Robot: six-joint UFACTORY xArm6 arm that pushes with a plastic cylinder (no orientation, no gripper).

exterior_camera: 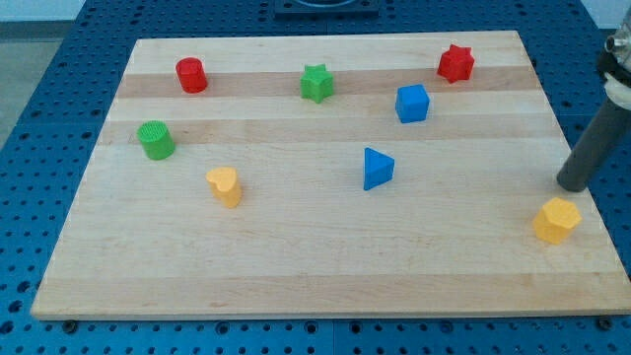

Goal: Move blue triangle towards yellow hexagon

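We not started: blue triangle [378,169] mid-board, far left of yellow hexagon [557,220]. My tip [569,187] just behind hexagon; no fingers, holds nothing.

No legible text, label, brand or number anywhere (blocks and board alike).

Between the blue triangle [378,169] and the yellow hexagon [557,220] I see bare board [296,276], no block in that lane; my tip [570,185] stands just behind the hexagon.
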